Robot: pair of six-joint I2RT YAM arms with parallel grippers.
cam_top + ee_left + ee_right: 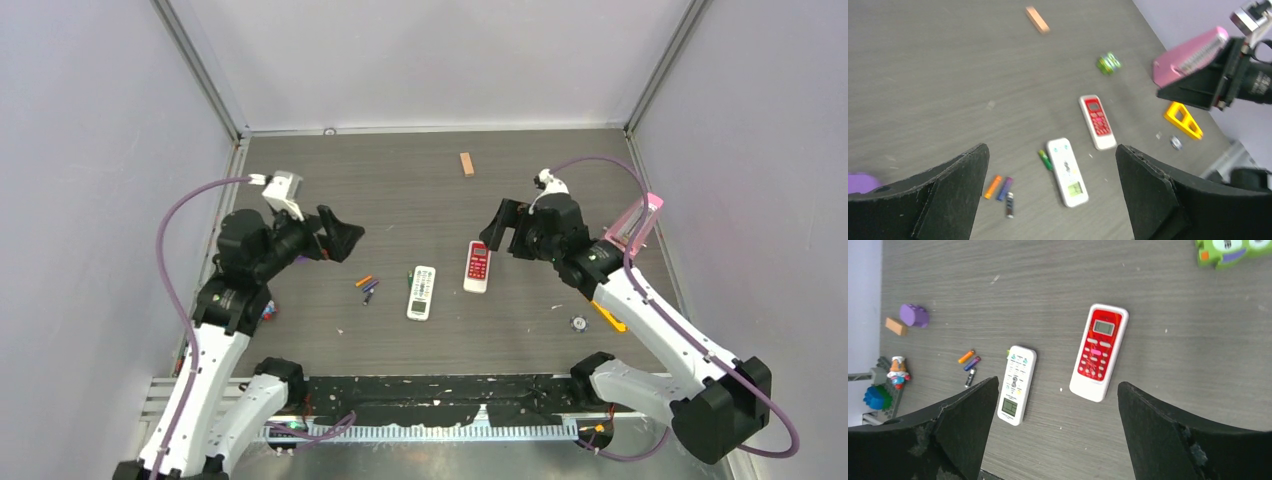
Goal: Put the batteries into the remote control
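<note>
**Both arms up, jaws wide, nothing picked up**

The left gripper is hanging above the left side of the worktop, jaws standing fully apart w/ nothing btwn them. The right gripper is hovering over the right side, tilted in toward the middle, also spread wide and gripping nothing. Neither one is touching anything on the worktop.

The white remote is lying face up at about mid-worktop, a bit closer to the near edge, buttons showing and its small display end pointing at the near edge. The red remote is lying just to its right, a clear gap btwn the two, slightly further from the near edge.

Just left of the white remote, the orange cell and the purple cell are lying side by side, near it but not touching it. A darker cell is sitting right next to them on the near-edge side. A green cell is resting against, or v. close to, the white remote's left edge; I can't tell which.

A wooden block is lying near the far edge. A pink item and a yellow piece are sitting along the right edge.
</note>
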